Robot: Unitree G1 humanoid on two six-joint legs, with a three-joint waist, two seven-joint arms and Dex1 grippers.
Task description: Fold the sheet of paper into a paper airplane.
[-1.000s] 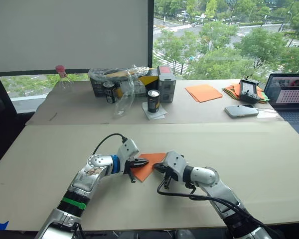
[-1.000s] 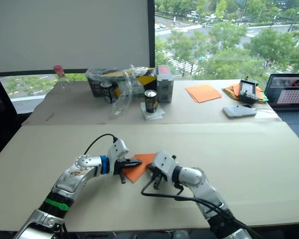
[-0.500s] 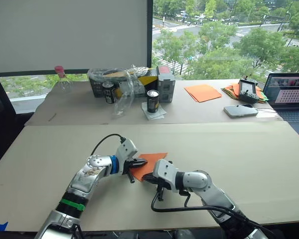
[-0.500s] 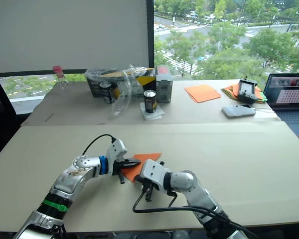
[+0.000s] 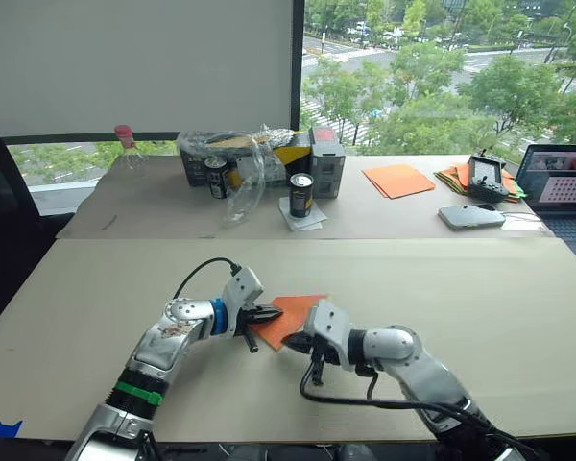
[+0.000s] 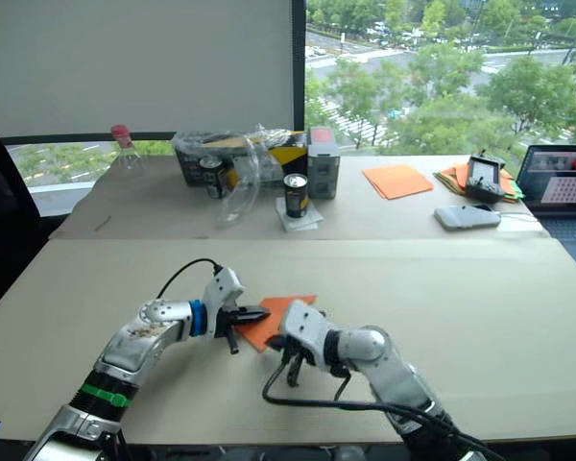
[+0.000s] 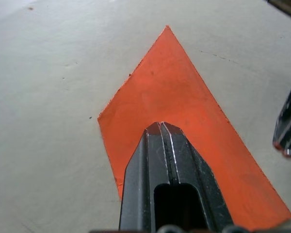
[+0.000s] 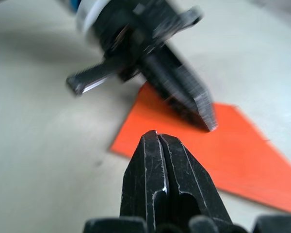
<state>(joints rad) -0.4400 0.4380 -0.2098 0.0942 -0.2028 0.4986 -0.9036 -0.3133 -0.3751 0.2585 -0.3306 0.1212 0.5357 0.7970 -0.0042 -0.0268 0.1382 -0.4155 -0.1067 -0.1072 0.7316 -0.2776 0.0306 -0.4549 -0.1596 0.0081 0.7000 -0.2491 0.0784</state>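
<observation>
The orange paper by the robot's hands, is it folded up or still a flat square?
Folded. The orange paper lies flat on the table as a pointed wedge, not a square. Which flaps are layered, I cannot tell.

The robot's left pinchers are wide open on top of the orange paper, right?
Not quite. The left gripper is over the sheet of paper, but its two fingers are shut together, not wide open. The left wrist view shows them closed tip to tip.

The sheet of paper (image 7: 184,121), bright orange and folded into a flat pointed wedge, lies on the near table, its tip pointing mostly to the right.
</observation>
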